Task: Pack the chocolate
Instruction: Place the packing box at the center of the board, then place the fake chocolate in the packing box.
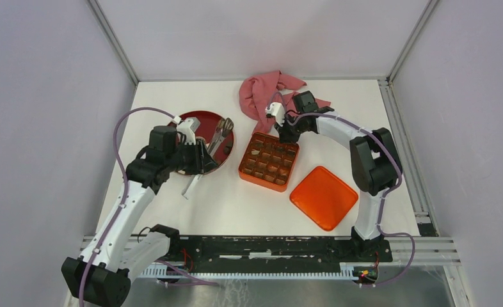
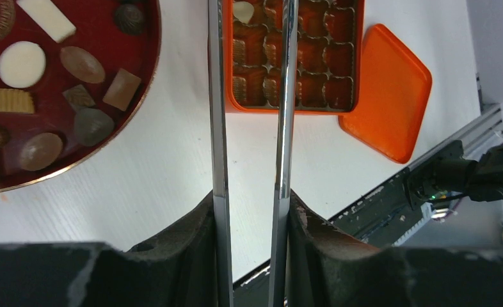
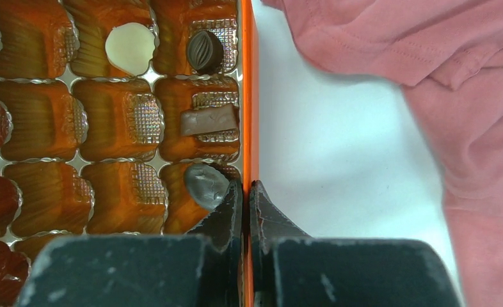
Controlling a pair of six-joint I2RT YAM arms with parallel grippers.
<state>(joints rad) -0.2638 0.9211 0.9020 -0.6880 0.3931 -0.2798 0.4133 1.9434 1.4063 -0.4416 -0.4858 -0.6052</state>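
Mostly the small chocolate pieces (image 2: 82, 64), dark brown w/ some cream and tan, were seen spread on the round dark-red plate (image 2: 95, 29) at the left of the white table (image 1: 223, 204). Four more were seated in separate cells of the square orange gridded tin (image 3: 246, 96), near one wall: a round cream one, a dark ribbed oval, a brown bar and a dark lump. The left gripper (image 2: 250, 204) was clamped on a pair of long metal tongs (image 2: 217, 128), w/ a pad pressed against each blade. The blades were held apart w/ nothing between them and pointed toward the tin, tips cut off in the wrist view. The right gripper (image 3: 246, 192) was closed on the tin's thin wall, one finger inside and one outside. A rounded orange lid (image 1: 324, 197) was laid flat near the tin, and a crumpled pink cloth (image 1: 262, 89) was bunched at the far side.
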